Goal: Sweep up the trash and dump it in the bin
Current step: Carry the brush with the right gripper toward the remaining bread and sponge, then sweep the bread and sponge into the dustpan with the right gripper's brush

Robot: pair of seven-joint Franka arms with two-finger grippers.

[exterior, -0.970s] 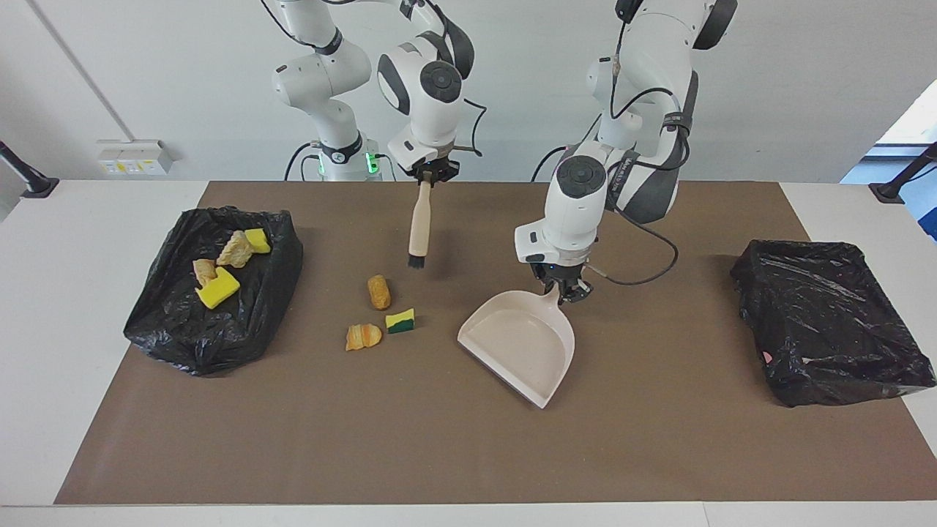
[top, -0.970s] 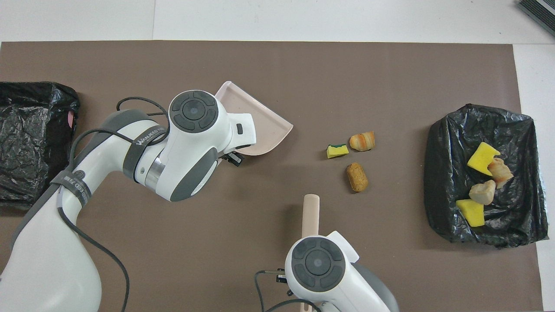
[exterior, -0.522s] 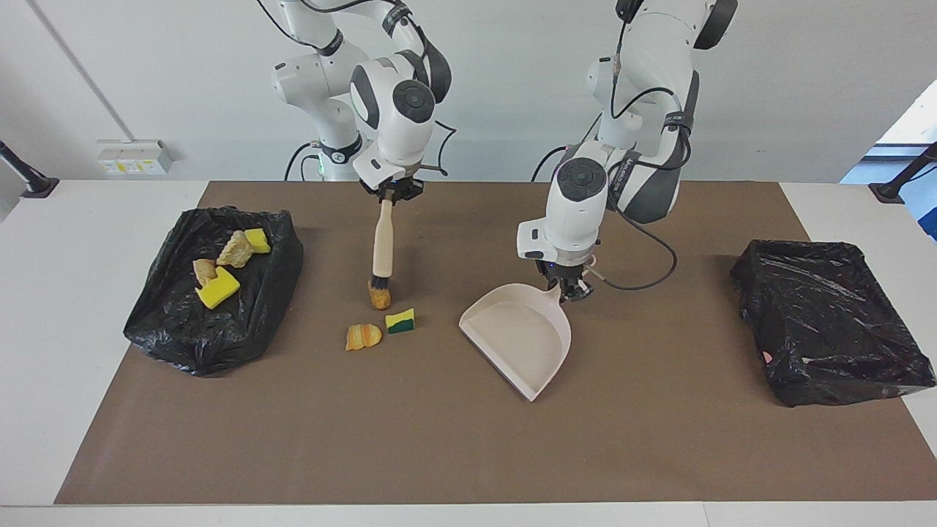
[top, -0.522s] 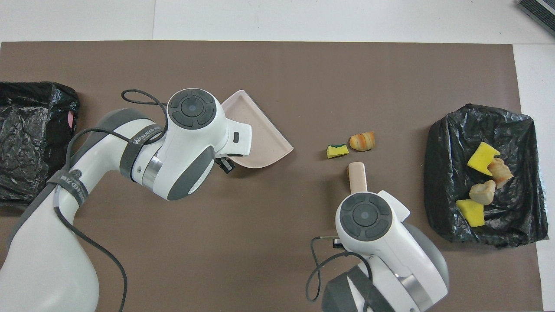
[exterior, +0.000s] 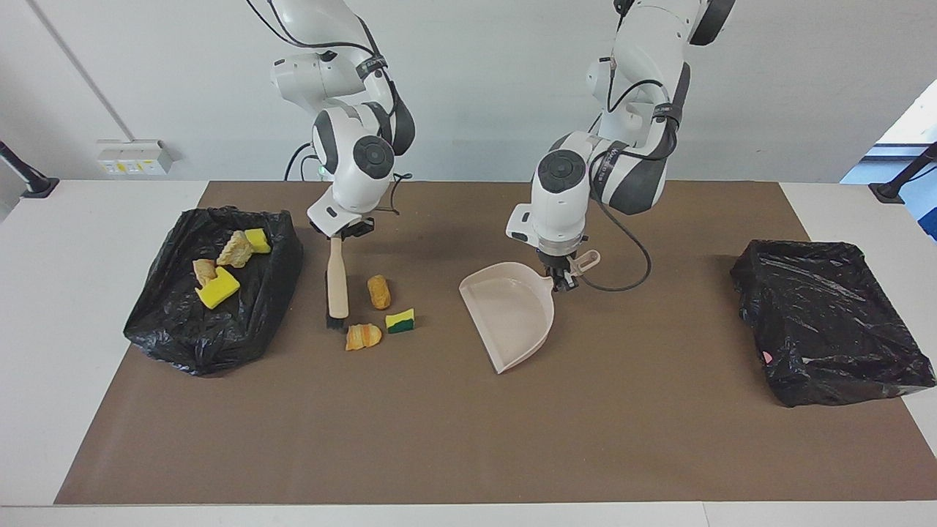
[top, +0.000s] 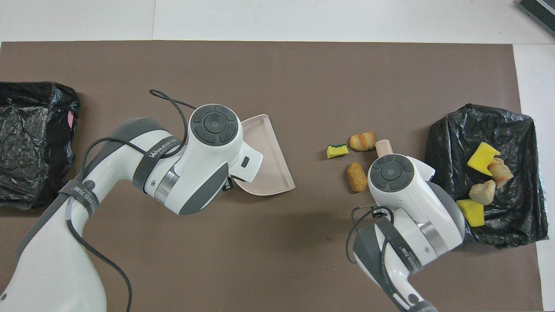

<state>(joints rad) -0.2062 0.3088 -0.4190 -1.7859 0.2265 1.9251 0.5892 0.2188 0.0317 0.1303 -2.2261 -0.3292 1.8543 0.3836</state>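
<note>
Four scraps (exterior: pixel 223 267) lie in the bin (exterior: pixel 176 333); three scraps (exterior: pixel 378 311) remain on the table (exterior: pixel 439 439). The right gripper (exterior: pixel 341 236) grips the brush (exterior: pixel 337 282), the left gripper (exterior: pixel 562 282) grips the dustpan (exterior: pixel 509 315).

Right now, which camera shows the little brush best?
The facing view: the whole brush shows there, hanging from the right claw with its bristles beside the scraps. In the overhead view the arm hides all but the tip of the brush's head.

My two white arms (exterior: pixel 585 183) carry dark grey joint caps, black looping cables and lettering on several grey bands (top: pixel 158 149).
</note>
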